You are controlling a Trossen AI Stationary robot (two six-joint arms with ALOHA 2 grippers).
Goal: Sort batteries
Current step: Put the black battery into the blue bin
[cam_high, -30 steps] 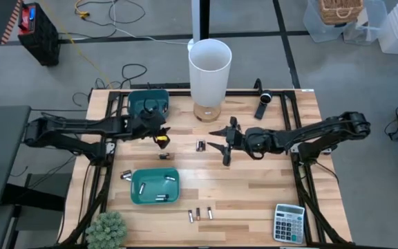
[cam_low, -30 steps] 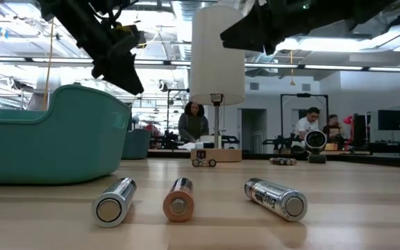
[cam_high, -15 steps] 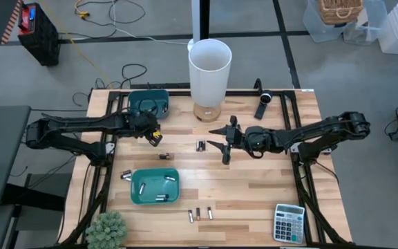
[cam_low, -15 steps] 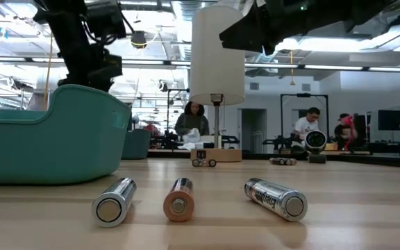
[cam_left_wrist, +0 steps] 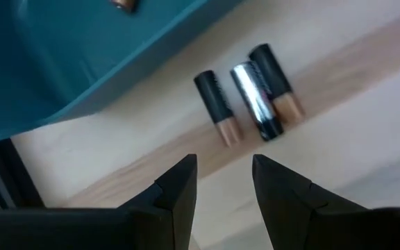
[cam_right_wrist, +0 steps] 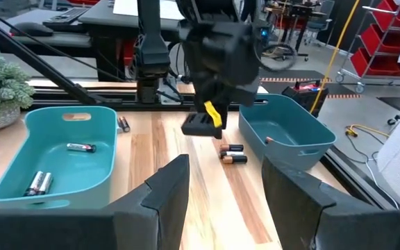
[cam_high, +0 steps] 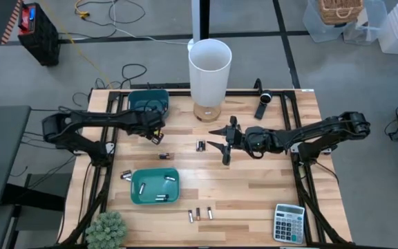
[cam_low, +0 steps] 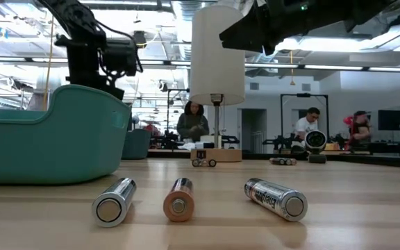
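3 batteries (cam_left_wrist: pixel 248 101) lie side by side on the table (cam_high: pixel 254 187) just beside the wall of the far teal bin (cam_high: pixel 148 102), seen in the left wrist view; 2 are dark with copper ends and the middle 1 is silvery. The left end effector (cam_high: pixel 156 135) hangs above them near that bin's corner, its 2 fingers (cam_left_wrist: pixel 176 194) spread a little apart with nothing between them. At least 1 small battery shows inside this bin in the left wrist view.

The near teal bin (cam_high: pixel 155 186) holds several batteries, and 2 more lie on the table just beside its left edge. Another 3 batteries (cam_high: pixel 199 214) lie in a row near the table's front edge, close to the low camera. A single battery (cam_high: pixel 163 156) lies between the 2 bins, and some batteries lie together near the middle of the table.

The right end effector (cam_high: pixel 224 143) hovers over the table's middle, well apart from the left one, its fingers spread wide and empty.

A white lamp (cam_high: pixel 209 69) stands at the table's far edge, a calculator (cam_high: pixel 289 223) at the front right corner, a small plant (cam_high: pixel 107 229) at the front left corner, and a black oblong device (cam_high: pixel 263 105) at the far right. People (cam_low: pixel 194 125) show in the room behind.
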